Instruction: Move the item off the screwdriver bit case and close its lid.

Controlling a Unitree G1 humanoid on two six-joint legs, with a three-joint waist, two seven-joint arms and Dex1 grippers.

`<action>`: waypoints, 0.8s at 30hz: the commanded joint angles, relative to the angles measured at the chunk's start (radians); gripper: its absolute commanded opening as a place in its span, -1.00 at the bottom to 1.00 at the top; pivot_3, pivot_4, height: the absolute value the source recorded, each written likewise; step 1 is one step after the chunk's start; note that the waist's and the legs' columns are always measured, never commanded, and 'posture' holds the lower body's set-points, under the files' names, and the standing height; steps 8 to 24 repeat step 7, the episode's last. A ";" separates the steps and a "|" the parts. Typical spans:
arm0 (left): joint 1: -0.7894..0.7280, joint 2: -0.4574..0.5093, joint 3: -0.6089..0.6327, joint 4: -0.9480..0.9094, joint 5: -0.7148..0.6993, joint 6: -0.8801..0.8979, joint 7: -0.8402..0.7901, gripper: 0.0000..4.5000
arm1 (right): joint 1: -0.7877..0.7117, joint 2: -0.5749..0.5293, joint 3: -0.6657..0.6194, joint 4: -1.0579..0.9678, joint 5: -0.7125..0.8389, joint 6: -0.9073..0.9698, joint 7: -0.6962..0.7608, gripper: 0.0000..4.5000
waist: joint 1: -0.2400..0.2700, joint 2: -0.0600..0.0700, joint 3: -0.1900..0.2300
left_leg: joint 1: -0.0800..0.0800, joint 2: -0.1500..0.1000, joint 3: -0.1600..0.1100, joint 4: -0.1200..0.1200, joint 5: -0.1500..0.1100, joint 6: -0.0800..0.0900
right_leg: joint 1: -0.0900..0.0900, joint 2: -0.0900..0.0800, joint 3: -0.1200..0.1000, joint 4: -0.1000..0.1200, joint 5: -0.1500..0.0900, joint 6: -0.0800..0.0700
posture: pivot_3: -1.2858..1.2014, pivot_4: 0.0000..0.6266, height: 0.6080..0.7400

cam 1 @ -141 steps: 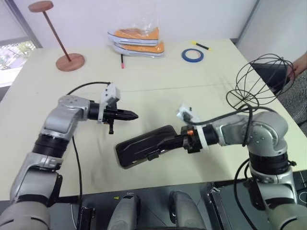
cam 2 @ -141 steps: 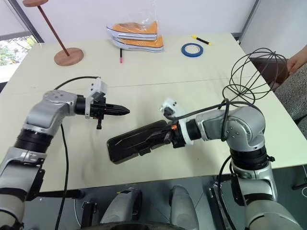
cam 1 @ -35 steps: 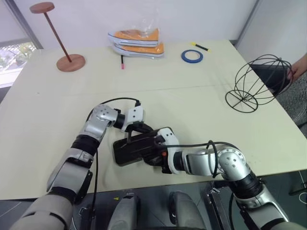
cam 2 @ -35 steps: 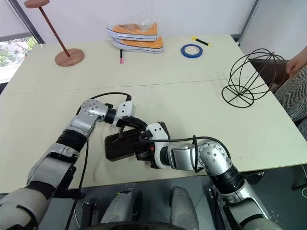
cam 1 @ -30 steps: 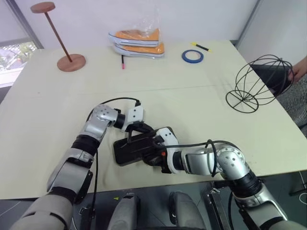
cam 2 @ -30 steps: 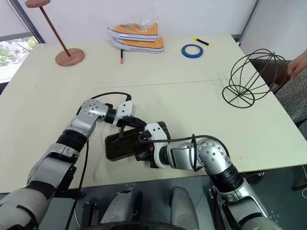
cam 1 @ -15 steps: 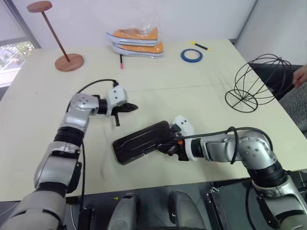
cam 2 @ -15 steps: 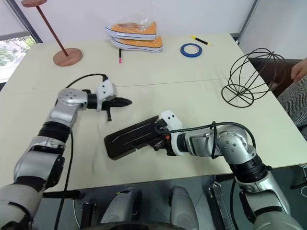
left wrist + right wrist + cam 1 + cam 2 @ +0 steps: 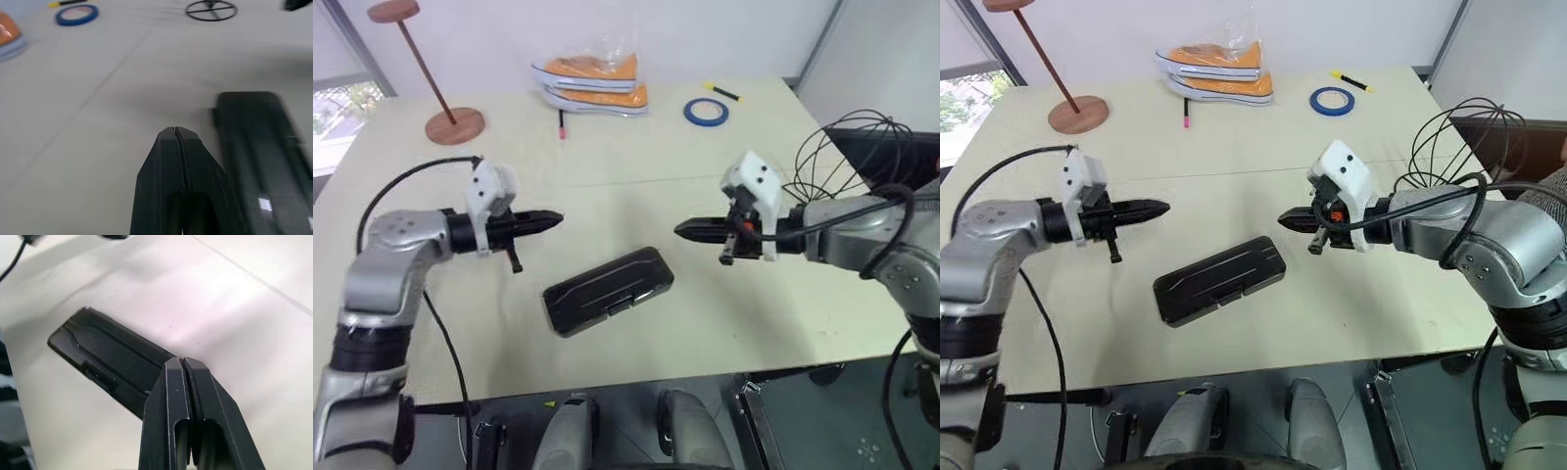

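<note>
Hovering above the closed screwdriver bit case (image 9: 607, 290), both grippers' fingers (image 9: 176, 147) pressed together, empty.

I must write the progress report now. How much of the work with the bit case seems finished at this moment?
Done, it seems: the wire globe stands on the table, away from the screwdriver bit case, and the lid lies flat, apparently closed. In hand: nothing; the left gripper and right gripper are both shut and empty, raised above the table on either side of the case. Left: probably nothing; I cannot see whether the latch is engaged.
</note>
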 commanded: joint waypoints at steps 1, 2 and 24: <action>0.094 0.049 0.104 -0.199 -0.149 0.151 0.034 -1.00 | 0.026 -0.044 -0.032 -0.048 -0.089 -0.097 0.106 -0.98 | 0.001 0.000 0.000 | 0.000 0.000 0.000 0.000 0.000 0.000 | 0.000 0.000 0.000 -0.001 0.000 0.000 | 0.03 -0.52 1.00; 0.129 0.059 0.139 -0.245 -0.201 0.199 0.049 -1.00 | 0.039 -0.052 -0.038 -0.052 -0.108 -0.114 0.126 -0.98 | 0.002 0.000 0.000 | 0.000 0.000 0.000 0.000 0.000 0.000 | 0.000 0.000 0.000 -0.002 0.000 0.000 | 0.03 -0.52 1.00; 0.295 0.113 0.251 -0.351 -0.325 0.281 0.063 -1.00 | 0.072 -0.048 -0.056 -0.048 -0.174 -0.157 0.175 -0.98 | 0.002 0.000 0.001 | 0.000 0.000 0.000 0.000 0.000 0.000 | 0.001 0.000 0.000 -0.004 -0.002 -0.004 | 0.03 -0.52 1.00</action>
